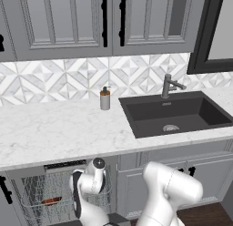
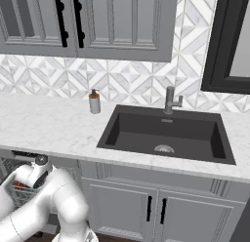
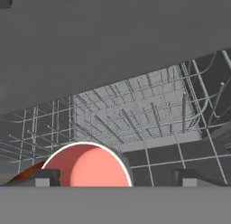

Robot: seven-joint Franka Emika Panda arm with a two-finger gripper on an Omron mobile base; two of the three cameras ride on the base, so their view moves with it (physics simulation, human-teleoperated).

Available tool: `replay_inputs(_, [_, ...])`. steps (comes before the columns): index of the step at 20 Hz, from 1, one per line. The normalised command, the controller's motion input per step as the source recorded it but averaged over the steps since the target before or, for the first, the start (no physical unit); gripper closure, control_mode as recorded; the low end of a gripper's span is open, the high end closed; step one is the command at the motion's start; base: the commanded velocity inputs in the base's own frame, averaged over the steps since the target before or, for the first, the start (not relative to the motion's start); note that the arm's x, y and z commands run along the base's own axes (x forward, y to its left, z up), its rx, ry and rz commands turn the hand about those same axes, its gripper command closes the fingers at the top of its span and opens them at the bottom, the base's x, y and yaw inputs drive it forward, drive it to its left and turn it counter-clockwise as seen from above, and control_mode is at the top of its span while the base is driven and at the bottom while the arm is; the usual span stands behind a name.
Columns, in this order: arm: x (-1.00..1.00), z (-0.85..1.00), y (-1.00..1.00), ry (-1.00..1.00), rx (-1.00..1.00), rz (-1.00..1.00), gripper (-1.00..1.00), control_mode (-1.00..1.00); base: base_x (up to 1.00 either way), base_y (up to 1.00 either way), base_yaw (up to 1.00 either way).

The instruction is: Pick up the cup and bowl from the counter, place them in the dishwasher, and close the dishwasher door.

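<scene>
The dishwasher (image 1: pixel 32 188) stands open under the counter (image 1: pixel 54 129), and its grey wire rack (image 3: pixel 135 114) shows in the hand view. My gripper (image 3: pixel 117 178) is open inside the rack, its fingertips (image 3: pixel 45 177) spread wide. The cup (image 3: pixel 88 166), white-rimmed and red-pink inside, sits low between them, close to the left tip and well apart from the right one. The dark reddish-brown bowl (image 1: pixel 51 201) lies in the rack, and its edge (image 3: pixel 22 175) shows just left of the cup. The dishwasher door is folded down, partly in view below the rack.
A grey soap dispenser (image 1: pixel 105 98) stands on the counter near the black sink (image 1: pixel 175 113) and its faucet (image 1: pixel 169 85). Grey cabinet doors (image 2: pixel 156 207) sit below the sink. The underside of the counter hangs close above the hand.
</scene>
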Motion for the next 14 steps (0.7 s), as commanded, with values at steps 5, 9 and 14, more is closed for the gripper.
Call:
replay_inputs(5, [-0.19,0.10,0.32,0.08,0.00,0.07,-1.00,-1.00,0.00,0.00,0.00])
replay_inputs(9, [-0.10,-0.02,0.20,0.18,-0.05,0.09,-1.00,-1.00,0.00,0.00,0.00])
replay_inputs(14, [-0.60,0.00,0.42,0.14,-0.09,0.08,-1.00,-1.00,0.00,0.00,0.00])
